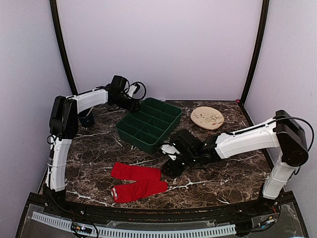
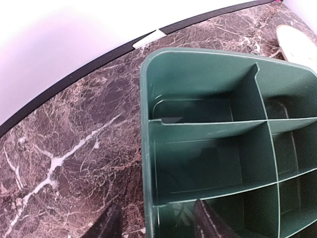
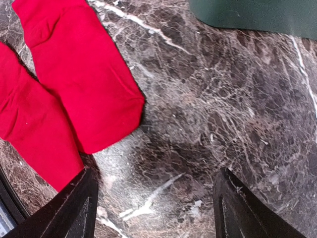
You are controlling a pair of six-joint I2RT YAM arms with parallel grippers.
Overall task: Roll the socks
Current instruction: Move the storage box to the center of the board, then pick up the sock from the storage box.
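Note:
Two bright red socks lie flat side by side near the table's front left, one (image 1: 136, 172) behind the other (image 1: 139, 190). In the right wrist view both socks (image 3: 79, 74) (image 3: 29, 129) fill the upper left. My right gripper (image 1: 171, 161) (image 3: 161, 213) hangs wide open over bare marble just right of the socks' ends, with its left finger (image 3: 79, 208) at a sock's edge. My left gripper (image 1: 137, 104) (image 2: 158, 225) is at the back left corner of the green tray (image 2: 146, 99). Its fingers stand apart on either side of the tray's wall, holding nothing.
The green divided tray (image 1: 132, 138) sits mid-table, its wall (image 3: 257, 15) just beyond the right gripper. A beige plate (image 1: 207, 118) lies at the back right. Walls close the table's back and sides.

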